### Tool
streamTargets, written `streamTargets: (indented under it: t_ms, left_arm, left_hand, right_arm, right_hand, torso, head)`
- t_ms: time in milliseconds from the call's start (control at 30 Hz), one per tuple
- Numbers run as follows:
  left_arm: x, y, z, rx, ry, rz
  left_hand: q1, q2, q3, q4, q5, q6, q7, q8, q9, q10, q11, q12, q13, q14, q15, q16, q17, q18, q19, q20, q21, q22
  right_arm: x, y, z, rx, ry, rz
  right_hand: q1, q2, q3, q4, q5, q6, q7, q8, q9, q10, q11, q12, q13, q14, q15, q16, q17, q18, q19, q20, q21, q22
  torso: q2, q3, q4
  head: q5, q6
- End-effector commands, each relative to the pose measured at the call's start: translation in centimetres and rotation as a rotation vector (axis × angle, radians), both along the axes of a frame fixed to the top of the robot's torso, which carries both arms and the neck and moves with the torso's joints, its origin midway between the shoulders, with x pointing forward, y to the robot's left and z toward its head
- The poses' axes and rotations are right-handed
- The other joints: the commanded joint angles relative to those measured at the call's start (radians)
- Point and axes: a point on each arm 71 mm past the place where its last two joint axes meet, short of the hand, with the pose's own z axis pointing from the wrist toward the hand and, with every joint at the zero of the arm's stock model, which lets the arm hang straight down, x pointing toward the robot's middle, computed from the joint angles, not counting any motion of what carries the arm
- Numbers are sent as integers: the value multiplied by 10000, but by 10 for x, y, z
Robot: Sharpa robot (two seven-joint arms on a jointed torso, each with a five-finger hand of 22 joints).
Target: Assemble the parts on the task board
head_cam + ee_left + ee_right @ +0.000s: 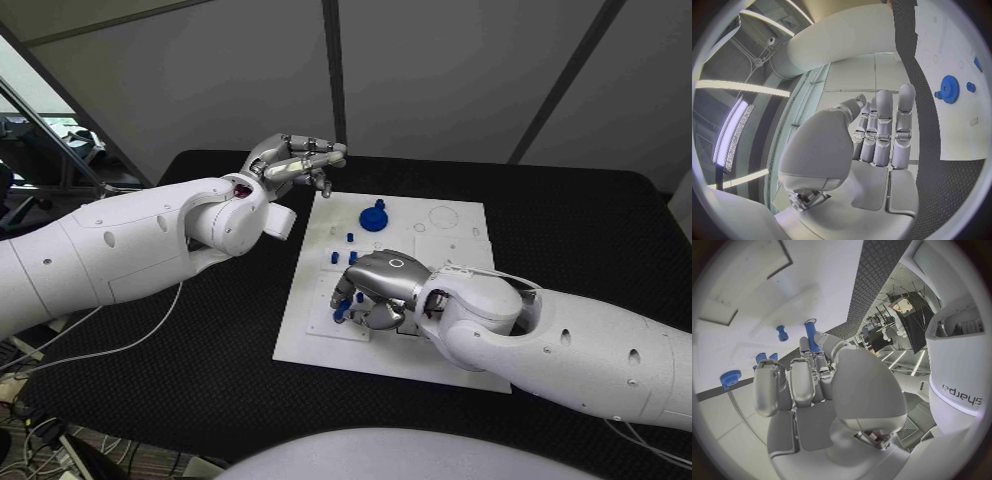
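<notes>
The white task board (450,228) lies in the middle of the black table. A blue gear (375,217) stands on its far part, with small blue pegs (351,238) upright nearer the middle. My right hand (378,288) is bent down over the board's left middle. Its fingertips pinch a blue peg (810,334), whose lower end shows below the hand (342,313). My left hand (296,160) hovers above the table by the board's far left corner, fingers stretched out and holding nothing. The left wrist view shows the gear (948,89) beyond those fingers (886,130).
Black table (577,225) surrounds the board on all sides. In the right wrist view, a loose peg (782,333) and the gear (731,377) stand near shallow recesses in the board (748,295). A cable (130,330) trails at the left.
</notes>
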Motion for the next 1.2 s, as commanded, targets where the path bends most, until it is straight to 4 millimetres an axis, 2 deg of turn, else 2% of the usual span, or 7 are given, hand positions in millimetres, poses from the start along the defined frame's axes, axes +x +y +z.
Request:
streamTargets:
  t_ms: [33, 567, 833, 1200]
  left_arm:
    - [0, -1, 2, -83, -39, -94]
    - [0, -1, 2, -79, -34, -89]
    - [0, -1, 2, -79, -34, -89]
    - [0, -2, 1, -81, -25, -102]
  left_hand:
    - [-94, -14, -30, 10, -16, -90, 3, 43, -6, -96, -6, 59, 12, -58, 5, -1, -11, 557, -35, 18, -65, -9]
    - [-111, 1, -47, 24, -12, -105, -3, 59, -6, -116, -12, 86, 16, -60, 4, 12, -31, 560, -34, 22, -80, -23]
    - [-111, 1, -47, 24, -12, -105, -3, 59, -6, -116, -12, 86, 16, -60, 4, 12, -31, 560, -34, 22, -80, -23]
    - [-111, 1, -47, 24, -12, -105, -3, 59, -6, -116, -12, 86, 16, -60, 4, 12, -31, 560, -34, 22, -80, -23]
  right_arm:
    - [-1, 1, -4, -400, 81, 139]
    - [-3, 3, -8, -772, -56, 128]
    - [-3, 1, -4, -704, -518, -142]
    - [-6, 1, -2, -660, -688, -145]
  right_hand:
    - [41, -26, 45, 6, 66, -11, 73, -28, -10, 161, -113, 5, 18, 333, -1, 32, 13, -99, 14, 19, 66, 1139]
    - [26, -22, 38, 2, 59, 21, 67, -16, -4, 189, -118, 4, 32, 329, -2, 32, 2, -95, 3, 23, 60, 1133]
    - [9, -23, 28, 1, 50, 44, 59, -7, 1, 212, -125, 4, 44, 328, -4, 38, 2, -96, 6, 25, 66, 1140]
    - [7, -18, 27, -8, 47, 71, 48, 3, 6, 239, -135, 5, 56, 326, -10, 42, 1, -97, 7, 24, 69, 1145]
  torso:
    - [4, 6, 2]
    - [4, 4, -1]
    - [7, 17, -6]
    - [2, 12, 1]
  head:
    - [15, -19]
    - [31, -38]
    - [44, -44]
    - [45, -43]
